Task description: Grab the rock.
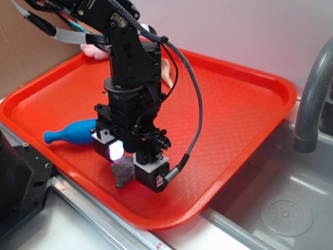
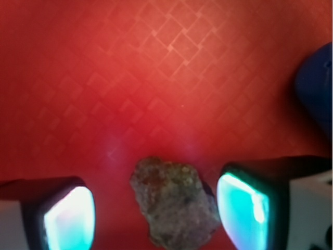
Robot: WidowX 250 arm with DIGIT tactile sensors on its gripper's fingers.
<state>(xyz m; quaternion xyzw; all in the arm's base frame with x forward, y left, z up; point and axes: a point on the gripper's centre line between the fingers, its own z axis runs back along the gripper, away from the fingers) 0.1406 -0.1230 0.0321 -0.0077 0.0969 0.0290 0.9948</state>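
**Gripper Poised Astride Rock on Red Tray**

Seen from the exterior camera: black WidowX arm (image 1: 125, 57) reaching down from the upper left over a bright red plastic tray (image 1: 244, 104) with a fine diamond-patterned floor. At the arm's tip, black two-fingered gripper (image 1: 127, 166), fingers spread apart, lowered close to the tray's near edge. Between the fingers, the small rough brown-grey rock (image 1: 123, 171), angular and pitted, resting on the tray floor. Right finger pad glowing pale white-blue just above the stone; left finger, a black block with a white collar, just beside the stone's right flank.

To the left, smooth blue plastic bottle (image 1: 73, 133) lying on its side, narrow neck pointing toward the tray's left rim, body partly hidden behind the gripper. At the far side, behind the arm, slivers of a pink soft object (image 1: 93, 50) and a tan smooth shell-like piece (image 1: 167, 73). To the right of the tray, grey metal sink basin (image 1: 281, 208) with a round drain, and a grey curved faucet (image 1: 312, 94) rising at the right edge.

Seen from the wrist camera: the rock (image 2: 174, 203) low in frame on red patterned floor, flanked by two cyan-lit finger pads (image 2: 70, 221). Right pad near the stone, left pad apart from it by a clear strip of red. Contact on the right too close to call. Blue bottle (image 2: 317, 86) blurred at the right edge.
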